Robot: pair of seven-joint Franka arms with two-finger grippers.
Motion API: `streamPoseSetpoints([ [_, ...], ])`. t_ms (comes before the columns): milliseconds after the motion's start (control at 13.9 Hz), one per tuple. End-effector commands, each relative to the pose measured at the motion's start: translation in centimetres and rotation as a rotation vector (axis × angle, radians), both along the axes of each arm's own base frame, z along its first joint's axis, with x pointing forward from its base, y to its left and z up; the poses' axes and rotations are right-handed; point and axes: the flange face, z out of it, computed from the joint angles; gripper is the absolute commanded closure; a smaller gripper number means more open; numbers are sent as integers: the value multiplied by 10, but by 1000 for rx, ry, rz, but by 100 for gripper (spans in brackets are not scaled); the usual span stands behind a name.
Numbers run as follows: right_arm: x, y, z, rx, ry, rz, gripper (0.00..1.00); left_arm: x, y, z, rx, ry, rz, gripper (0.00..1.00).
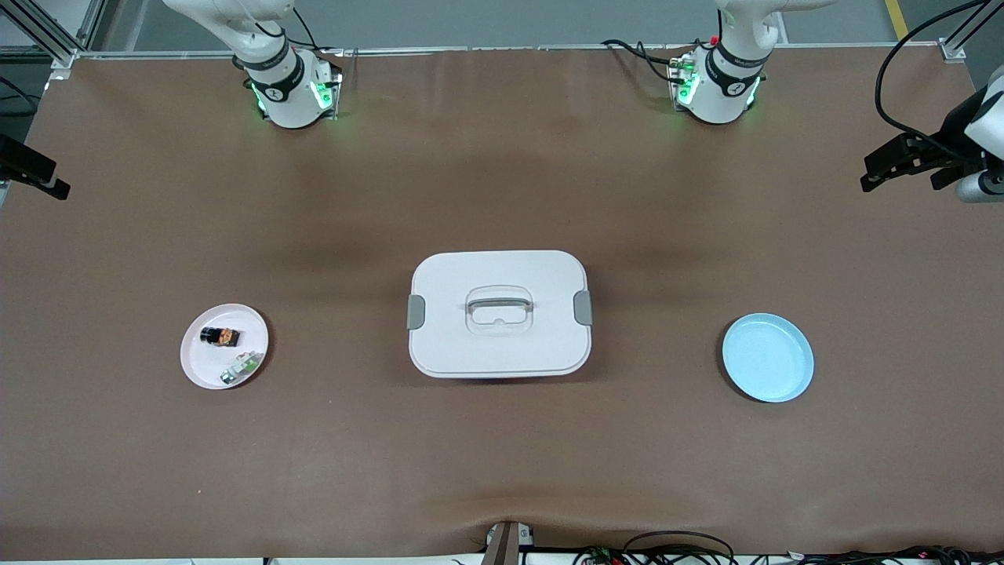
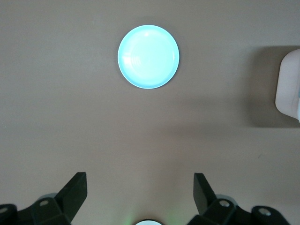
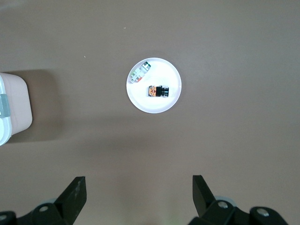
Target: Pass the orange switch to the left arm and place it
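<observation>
The orange switch (image 1: pixel 220 337) (image 3: pixel 158 91), a tiny black cylinder with an orange end, lies on a pale pink plate (image 1: pixel 202 362) (image 3: pixel 150 106) toward the right arm's end of the table. The white lidded box (image 1: pixel 471 271) (image 2: pixel 288 84) (image 3: pixel 14 108) stands at the table's middle. My right gripper (image 3: pixel 138 179) hangs high over bare table, open and empty, with the pink plate in its view. My left gripper (image 2: pixel 139 177) is open and empty too, high over bare table short of a light blue plate (image 1: pixel 767 357) (image 2: pixel 148 56). Both grippers show in the front view.
A small white-and-green part (image 1: pixel 241 367) (image 3: pixel 140 74) shares the pink plate with the switch. The blue plate holds nothing. The black grippers (image 1: pixel 31 169) (image 1: pixel 925 161) jut in at both ends of the table. Both arm bases (image 1: pixel 290 94) (image 1: pixel 718 90) glow green.
</observation>
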Motion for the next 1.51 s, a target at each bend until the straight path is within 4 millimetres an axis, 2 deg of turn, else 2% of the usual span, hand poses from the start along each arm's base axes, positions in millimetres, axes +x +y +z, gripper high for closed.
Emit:
streamPoseSetpoints([
  [0, -3, 1, 4, 17, -10, -13, 0, 1, 1, 6, 21, 2, -14, 0],
  [502, -4, -1, 3, 33, 2, -13, 0, 6, -1, 2, 20, 9, -14, 0],
  [717, -5, -1, 16, 24, -24, -3, 0, 7, -6, -1, 16, 14, -10, 0],
  [932, -6, -5, 12, 27, -6, -10, 0, 8, -7, -1, 22, 14, -14, 0],
  [1148, 0, -19, 3, 28, 1, -33, 0, 14, -7, 1, 23, 4, -16, 0],
  [1363, 4, -19, -1, 26, 3, -32, 0, 21, -7, -7, 32, 16, -18, 0],
  [1435, 10, -20, -9, 38, 12, -34, 0, 22, -7, -4, 32, 9, -17, 0],
])
